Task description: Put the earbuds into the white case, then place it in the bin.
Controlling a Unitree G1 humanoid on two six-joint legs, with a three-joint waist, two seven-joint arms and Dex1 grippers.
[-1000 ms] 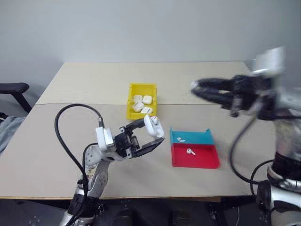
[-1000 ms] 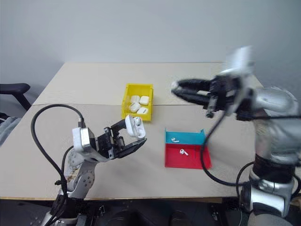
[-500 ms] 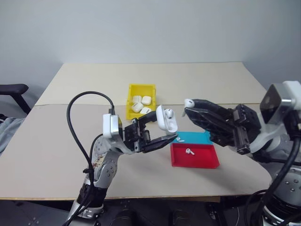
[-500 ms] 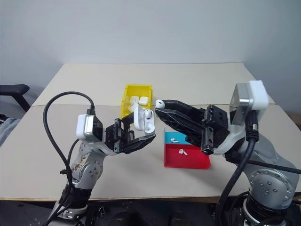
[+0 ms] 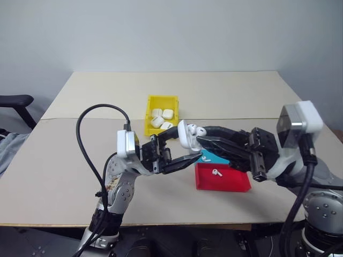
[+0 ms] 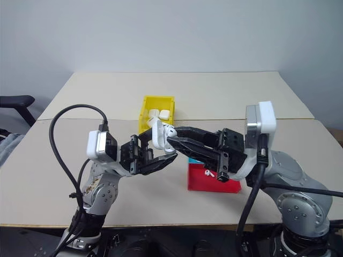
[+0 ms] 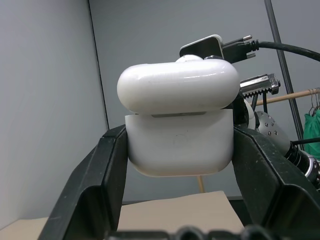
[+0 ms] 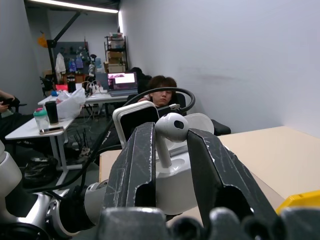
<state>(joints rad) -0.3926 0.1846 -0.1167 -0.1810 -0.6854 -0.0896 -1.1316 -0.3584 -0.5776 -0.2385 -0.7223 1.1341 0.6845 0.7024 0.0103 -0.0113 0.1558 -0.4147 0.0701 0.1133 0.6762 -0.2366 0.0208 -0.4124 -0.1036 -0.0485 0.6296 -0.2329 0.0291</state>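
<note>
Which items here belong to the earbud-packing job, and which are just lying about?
In the job: white case in the left gripper; earbud in the right gripper; yellow bin; loose earbuds; red tray; blue tray.

Lying about: black chair.

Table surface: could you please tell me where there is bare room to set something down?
The table is bare left of the yellow bin and beyond it. It is crowded around the red tray and blue tray, over which both pincers meet at the white case.
</note>
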